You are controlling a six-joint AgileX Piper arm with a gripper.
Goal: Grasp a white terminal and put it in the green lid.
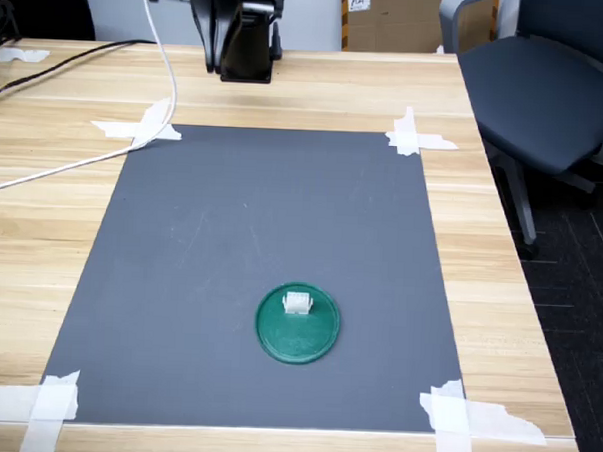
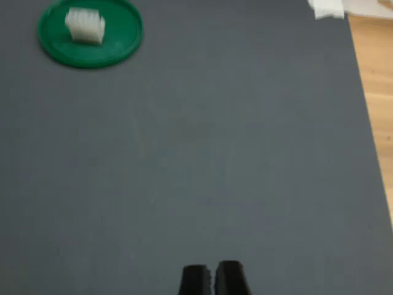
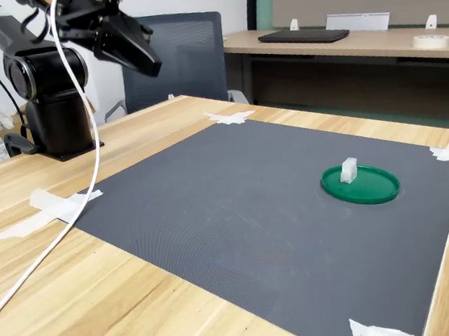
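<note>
Desk of pale wood, a dark grey mat (image 1: 259, 274) taped down at all four corners with white tape strips (image 1: 136, 129), presumably to keep the work surface from sliding.

Going left to right in the first exterior view: a white cable (image 1: 105, 152) trails across the desk's far left part and up to the arm. The gripper (image 1: 239, 53) hangs above the desk's far edge, just beyond the mat's far edge, well apart from everything on it. In the wrist view its fingertips (image 2: 195, 279) sit together with only a hairline seam between them, holding nothing; the second exterior view shows it raised high near the arm's black base (image 3: 51, 102). Read as a retracted, parked pose.

Further right, near the mat's near edge and a little right of its middle, lies the green lid (image 1: 311, 342), flat, rim up. The white terminal (image 1: 297, 303) stands upright inside it, on the lid's floor toward the part of the rim nearest the arm, within the rim in all three views. It looks settled, not tilted.

Judgement: the placing appears done; the terminal is already in the lid and the pincer is clear of it.

Rightmost, off the desk's right edge, a grey office chair (image 1: 548, 87).
</note>
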